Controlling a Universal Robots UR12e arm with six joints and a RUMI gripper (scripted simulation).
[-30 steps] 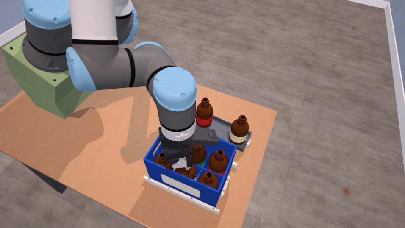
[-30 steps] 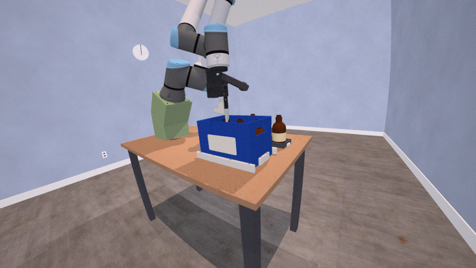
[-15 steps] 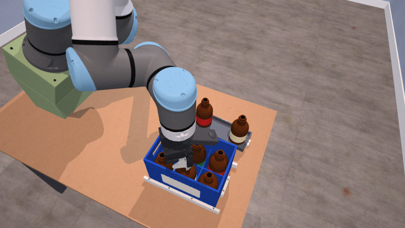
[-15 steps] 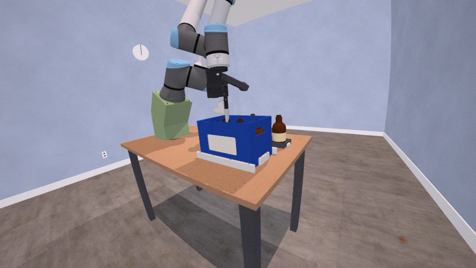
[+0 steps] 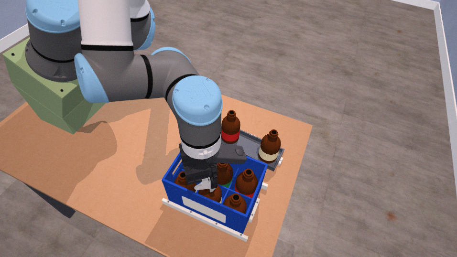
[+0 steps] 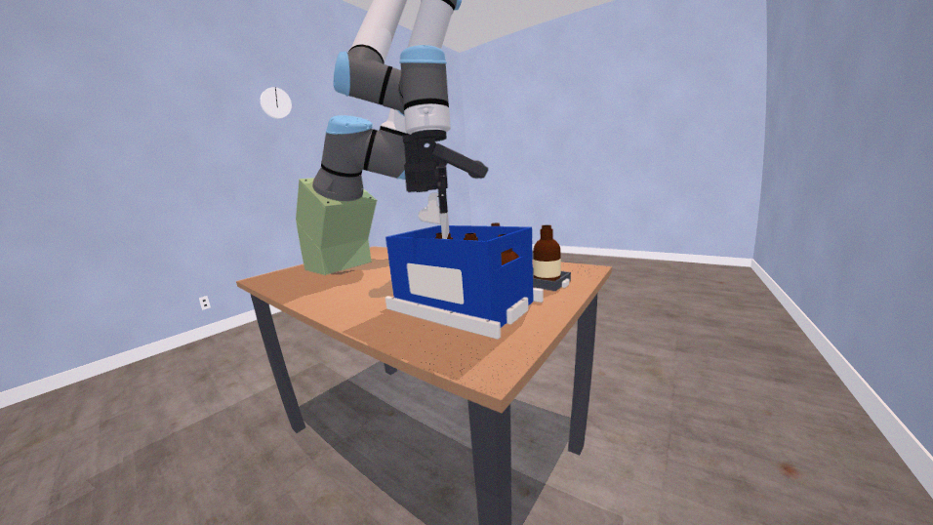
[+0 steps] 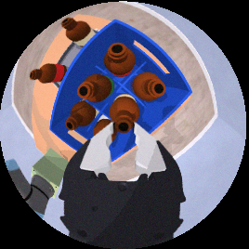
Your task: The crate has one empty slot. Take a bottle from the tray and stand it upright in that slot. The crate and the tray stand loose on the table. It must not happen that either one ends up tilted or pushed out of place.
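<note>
My gripper (image 5: 207,186) is shut on the neck of a brown bottle (image 5: 211,192) that stands upright in the middle front slot of the blue crate (image 5: 211,200). In the wrist view the fingers clasp this bottle's neck (image 7: 124,113), and its body sits down inside the crate (image 7: 122,84). In the side view the fingertips (image 6: 444,233) reach the crate's top rim (image 6: 460,272). Several other brown bottles fill the remaining slots. Two bottles stand on the grey tray (image 5: 255,146) behind the crate: one with a red label (image 5: 230,126) and one with a cream label (image 5: 269,145).
The green robot base (image 5: 48,86) stands at the table's back left. White stop strips (image 5: 204,219) lie along the crate's front and right side. The table's right edge (image 6: 554,345) runs close beside the crate and tray.
</note>
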